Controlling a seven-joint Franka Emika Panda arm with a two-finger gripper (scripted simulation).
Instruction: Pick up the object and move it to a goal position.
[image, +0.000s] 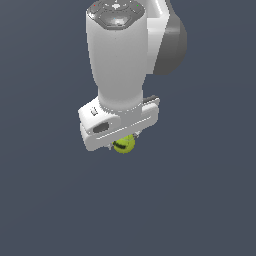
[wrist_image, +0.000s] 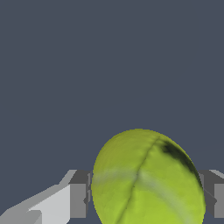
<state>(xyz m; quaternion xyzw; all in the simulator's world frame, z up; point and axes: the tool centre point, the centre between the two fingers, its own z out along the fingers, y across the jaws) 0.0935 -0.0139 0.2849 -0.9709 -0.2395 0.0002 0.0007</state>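
Note:
The object is a small yellow-green ball (image: 123, 144) with a dark curved mark. In the exterior view it shows just under the white gripper body, only its top edge hidden by it. In the wrist view the ball (wrist_image: 146, 179) fills the space between the two grey fingers (wrist_image: 78, 199), which stand against its sides. My gripper (image: 123, 145) is shut on the ball; its fingertips show on either side of it in the exterior view. The white arm stands upright above it.
Only a plain dark grey-blue surface (image: 200, 200) shows around the arm in both views.

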